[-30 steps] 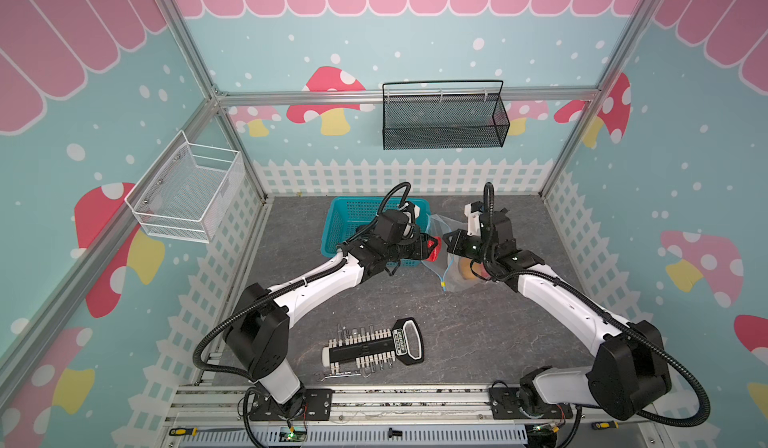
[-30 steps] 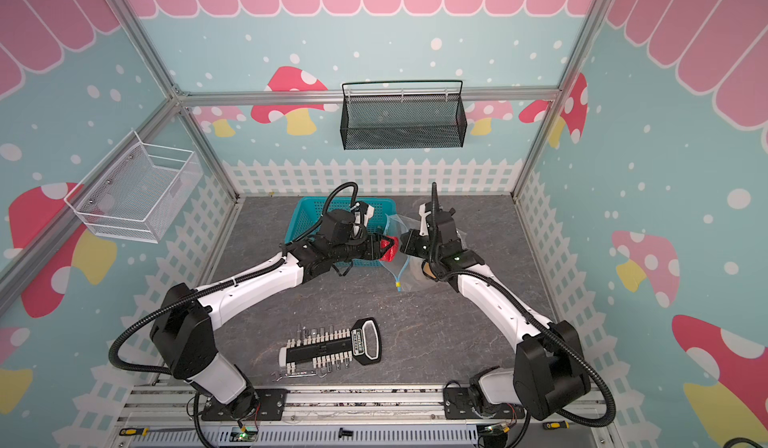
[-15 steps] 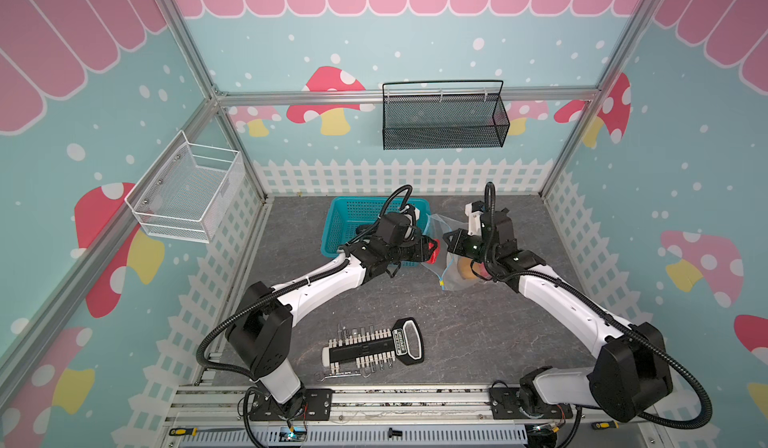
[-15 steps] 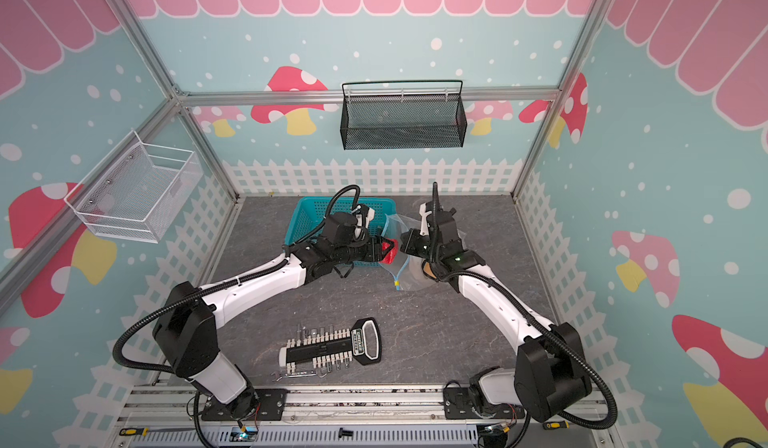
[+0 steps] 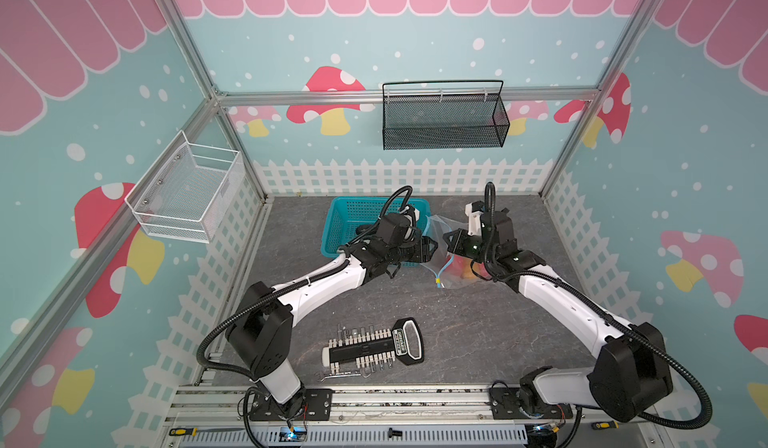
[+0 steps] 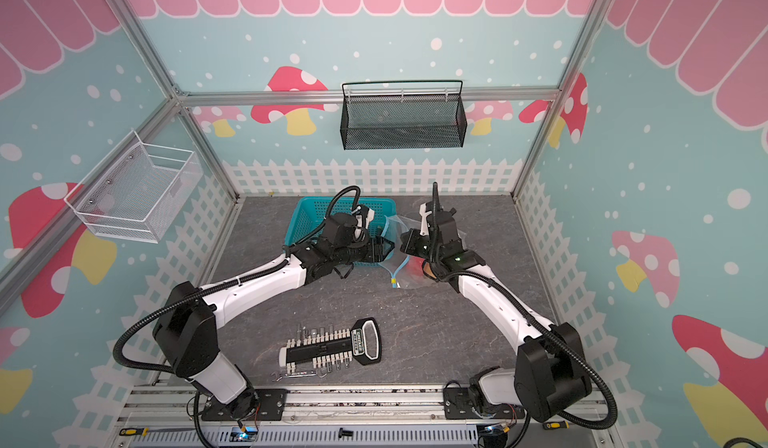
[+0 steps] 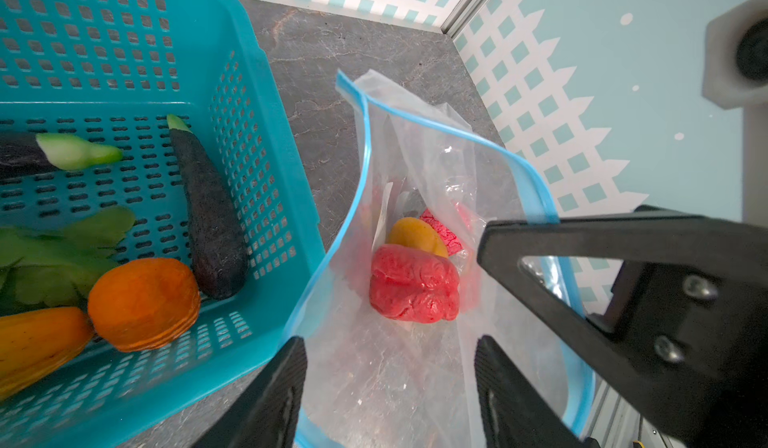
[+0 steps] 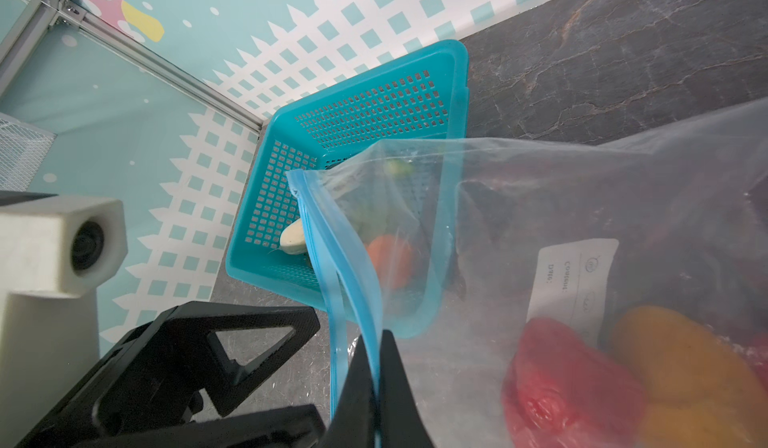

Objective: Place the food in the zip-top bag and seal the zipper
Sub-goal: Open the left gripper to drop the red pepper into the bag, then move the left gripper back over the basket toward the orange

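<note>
Left tool [image 5: 433, 245] and right tool [image 5: 447, 243] face each other at the zip-top bag [image 5: 455, 277].

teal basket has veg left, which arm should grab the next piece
Left, probably. The left gripper is open and empty beside the teal basket; the right gripper is shut on the zipper, holding the bag open.
</note>
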`<control>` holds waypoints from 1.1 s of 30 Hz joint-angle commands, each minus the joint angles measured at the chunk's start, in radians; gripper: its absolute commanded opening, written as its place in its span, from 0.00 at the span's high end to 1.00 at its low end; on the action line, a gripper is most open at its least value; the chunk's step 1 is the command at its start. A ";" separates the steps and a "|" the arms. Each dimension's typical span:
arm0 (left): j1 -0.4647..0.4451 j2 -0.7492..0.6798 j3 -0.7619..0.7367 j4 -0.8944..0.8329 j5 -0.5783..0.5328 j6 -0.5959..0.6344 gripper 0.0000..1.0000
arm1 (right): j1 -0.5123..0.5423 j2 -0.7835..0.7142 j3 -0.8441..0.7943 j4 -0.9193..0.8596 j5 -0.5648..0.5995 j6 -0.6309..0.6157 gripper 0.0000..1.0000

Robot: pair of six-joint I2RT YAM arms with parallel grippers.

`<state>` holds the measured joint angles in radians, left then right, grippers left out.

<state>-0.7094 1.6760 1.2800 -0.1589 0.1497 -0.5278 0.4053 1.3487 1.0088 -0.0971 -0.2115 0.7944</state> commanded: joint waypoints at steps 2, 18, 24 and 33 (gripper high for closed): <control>-0.004 -0.001 -0.018 0.015 -0.016 -0.001 0.35 | -0.007 -0.014 0.028 0.016 -0.012 0.012 1.00; 0.098 -0.003 0.163 -0.357 -0.165 -0.053 0.27 | -0.006 -0.013 0.031 0.014 -0.009 0.008 1.00; 0.115 0.063 0.232 -0.444 -0.158 -0.034 0.25 | -0.007 -0.013 0.030 0.018 -0.018 0.009 1.00; 0.160 0.188 0.321 -0.551 -0.132 -0.023 0.24 | -0.007 -0.008 0.040 0.016 -0.026 0.002 1.00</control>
<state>-0.5659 1.8339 1.5597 -0.6426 0.0120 -0.5533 0.4053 1.3487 1.0111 -0.0971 -0.2272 0.7940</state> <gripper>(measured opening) 0.762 0.047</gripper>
